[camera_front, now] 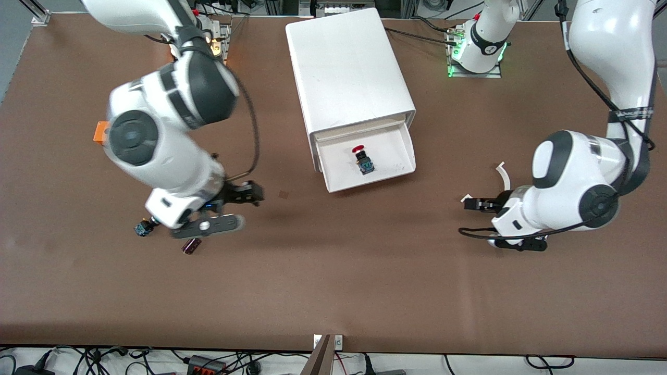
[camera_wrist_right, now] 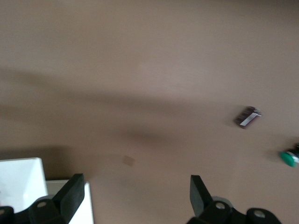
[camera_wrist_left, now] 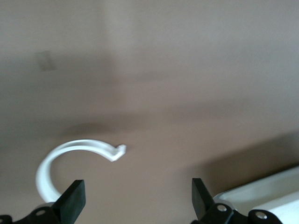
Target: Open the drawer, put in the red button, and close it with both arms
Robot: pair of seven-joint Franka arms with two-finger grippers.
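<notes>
The white cabinet [camera_front: 349,67] stands mid-table with its top drawer [camera_front: 396,151] pulled out toward the front camera. The red button [camera_front: 362,159] lies on its side inside the drawer, red cap toward the cabinet. My right gripper [camera_front: 254,194] [camera_wrist_right: 135,196] is open and empty, high over bare table toward the right arm's end, a corner of the drawer [camera_wrist_right: 23,182] beside one finger. My left gripper [camera_front: 471,204] [camera_wrist_left: 138,198] is open and empty over the table toward the left arm's end, with the drawer's edge [camera_wrist_left: 261,191] at the side.
A green-capped button [camera_front: 141,228] [camera_wrist_right: 289,158] and a dark purple cylinder [camera_front: 191,246] [camera_wrist_right: 247,116] lie by the right arm's wrist. An orange block [camera_front: 100,132] sits farther back. A white curved strip [camera_front: 504,176] [camera_wrist_left: 70,154] lies beside the left gripper.
</notes>
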